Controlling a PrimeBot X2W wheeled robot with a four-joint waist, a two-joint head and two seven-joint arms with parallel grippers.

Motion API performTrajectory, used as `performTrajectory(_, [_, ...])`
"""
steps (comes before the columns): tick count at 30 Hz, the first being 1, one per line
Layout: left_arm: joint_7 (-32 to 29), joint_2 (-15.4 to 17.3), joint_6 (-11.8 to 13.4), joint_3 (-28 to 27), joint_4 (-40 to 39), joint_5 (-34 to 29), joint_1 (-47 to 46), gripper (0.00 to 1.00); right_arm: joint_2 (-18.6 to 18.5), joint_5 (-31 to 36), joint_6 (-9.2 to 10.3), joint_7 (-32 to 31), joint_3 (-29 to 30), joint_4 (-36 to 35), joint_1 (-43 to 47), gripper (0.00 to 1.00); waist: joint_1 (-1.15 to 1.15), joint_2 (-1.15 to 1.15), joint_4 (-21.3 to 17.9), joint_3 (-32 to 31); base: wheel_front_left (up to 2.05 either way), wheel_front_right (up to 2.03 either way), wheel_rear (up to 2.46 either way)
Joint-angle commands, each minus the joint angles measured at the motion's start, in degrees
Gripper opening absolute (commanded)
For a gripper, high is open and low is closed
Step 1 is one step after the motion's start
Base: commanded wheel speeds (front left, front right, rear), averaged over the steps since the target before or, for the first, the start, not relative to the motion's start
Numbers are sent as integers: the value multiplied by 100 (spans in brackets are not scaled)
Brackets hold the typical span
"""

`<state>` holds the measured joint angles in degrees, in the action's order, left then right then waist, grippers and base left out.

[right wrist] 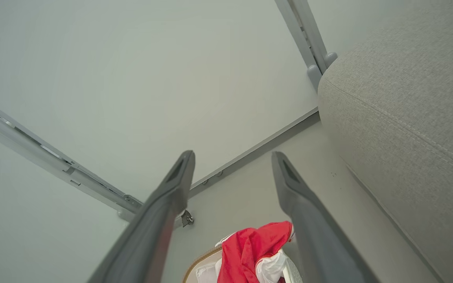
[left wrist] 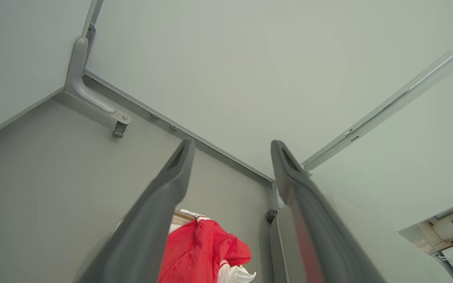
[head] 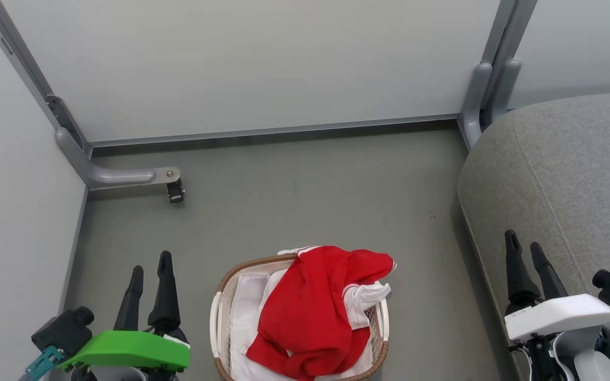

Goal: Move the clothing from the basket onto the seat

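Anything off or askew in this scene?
Only a minor thing: the clothing is heaped unevenly in the basket, and part of it is draped over the far rim. Nothing looks damaged. The left hand and right hand are open and empty.

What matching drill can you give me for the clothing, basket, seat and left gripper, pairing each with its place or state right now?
Things:
1. clothing
2. basket
3. seat
4. left gripper

Places or states:
A. grey, at the right of the head view
B. fingers apart, holding nothing
C. red, heaped in the basket, spilling over its rim
D. standing on the floor, left of the seat

Pairs: 1-C, 2-D, 3-A, 4-B
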<state>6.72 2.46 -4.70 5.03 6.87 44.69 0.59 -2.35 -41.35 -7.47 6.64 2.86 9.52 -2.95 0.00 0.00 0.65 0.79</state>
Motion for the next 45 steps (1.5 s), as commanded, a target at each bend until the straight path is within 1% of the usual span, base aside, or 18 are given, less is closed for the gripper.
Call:
performTrajectory(1, [64, 38, 19, 34, -48, -208, 24, 100, -38, 203, -2, 71, -28, -36, 10, 100, 0, 0, 6, -9, 0, 0, 0])
performTrajectory(19, [331, 47, 138, 263, 209, -1157, 110, 100, -47, 1526, -3, 339, -213, 276, -133, 100, 0, 0, 44, -56, 0, 0, 0])
performTrajectory(33, [515, 50, 222, 410, 245, -1712, 153, 100, -55, 2331, -3, 521, -270, 387, -234, 100, 0, 0, 82, -58, 0, 0, 0])
performTrajectory(45, [654, 54, 241, 528, 365, -2152, 205, 100, -61, 2912, -3, 666, -327, 359, -219, 100, 0, 0, 97, -53, 0, 0, 0])
